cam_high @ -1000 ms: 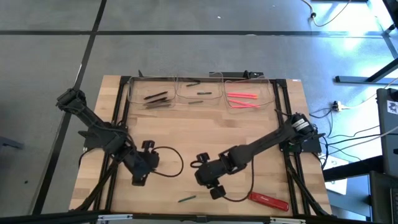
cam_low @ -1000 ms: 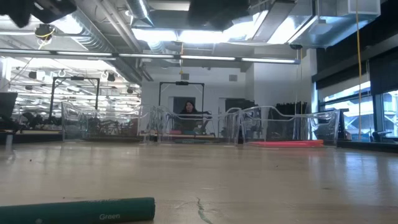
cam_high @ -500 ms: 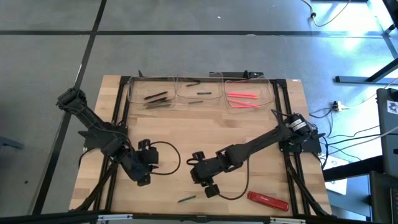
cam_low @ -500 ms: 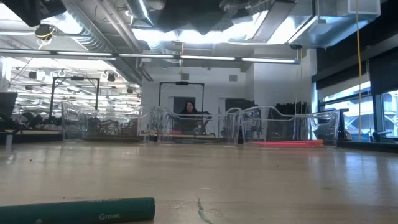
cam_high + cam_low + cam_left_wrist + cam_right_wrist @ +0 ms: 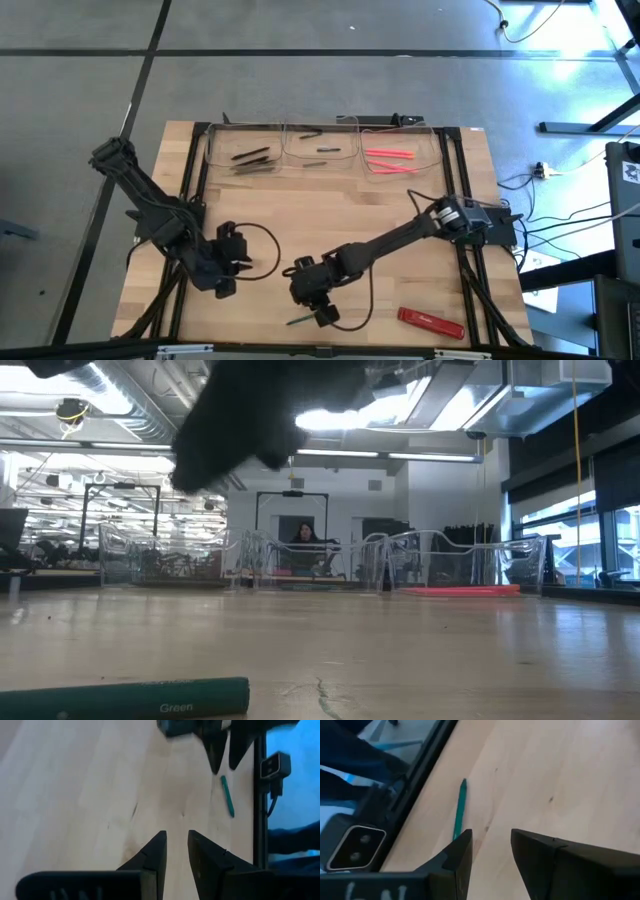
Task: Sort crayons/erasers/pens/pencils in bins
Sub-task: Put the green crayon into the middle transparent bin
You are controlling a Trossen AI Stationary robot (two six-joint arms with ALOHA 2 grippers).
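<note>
A single green crayon (image 5: 300, 320) lies flat on the table near its near edge; it also shows in the low view (image 5: 125, 697) and in both wrist views (image 5: 459, 810) (image 5: 228, 796). My right gripper (image 5: 318, 305) (image 5: 490, 837) hovers open just beside and above the crayon, touching nothing. My left gripper (image 5: 225, 272) (image 5: 176, 840) waits over bare wood to the left, its fingers a little apart. Three clear bins stand along the far edge: the left bin (image 5: 215, 150) holds black-brown sticks, the middle bin (image 5: 320, 163) grey-green ones, the right bin (image 5: 432, 150) pink-red ones.
A wide flat red bar (image 5: 432, 322) lies near the near right corner. Black frame rails (image 5: 190, 200) run along the table's sides and near edge. A cable loops beside each gripper. Bare wood lies between the grippers and the bins. A person (image 5: 303, 538) sits far behind the table.
My right gripper has swung toward the table's left and near edge, closing in on the green crayon; its arm now shows as a dark blur at the top of the low view. The crayon has not moved.
</note>
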